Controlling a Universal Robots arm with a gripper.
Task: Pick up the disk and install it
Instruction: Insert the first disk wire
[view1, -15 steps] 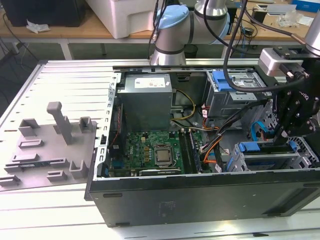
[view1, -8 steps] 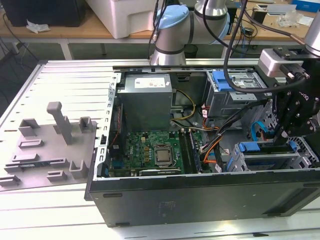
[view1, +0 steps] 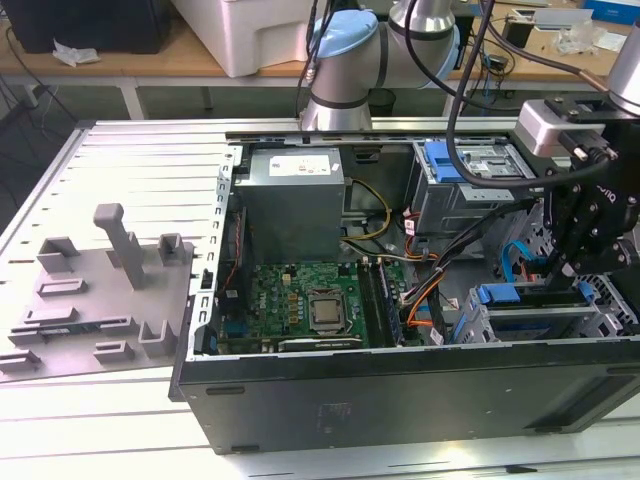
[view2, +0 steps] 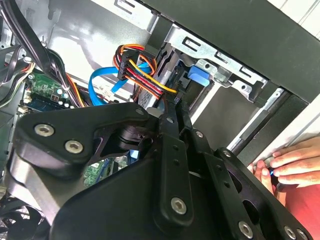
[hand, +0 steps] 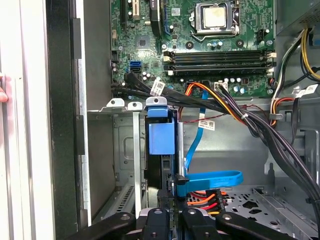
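Black gripper links (view2: 175, 165) are filling the near ground in the second wrist view, where we are closing our fingers on the disk (view2: 167, 70), standing on edge in the drive cage (view2: 225, 75); a person's hand (view2: 280, 167) is resting at the case edge. In the first wrist view, we are gripping the disk (hand: 161, 137) below the motherboard (hand: 200, 45). In the exterior view, our gripper (view1: 565, 265) is reaching into the computer case (view1: 400, 390) at the exterior view's right.
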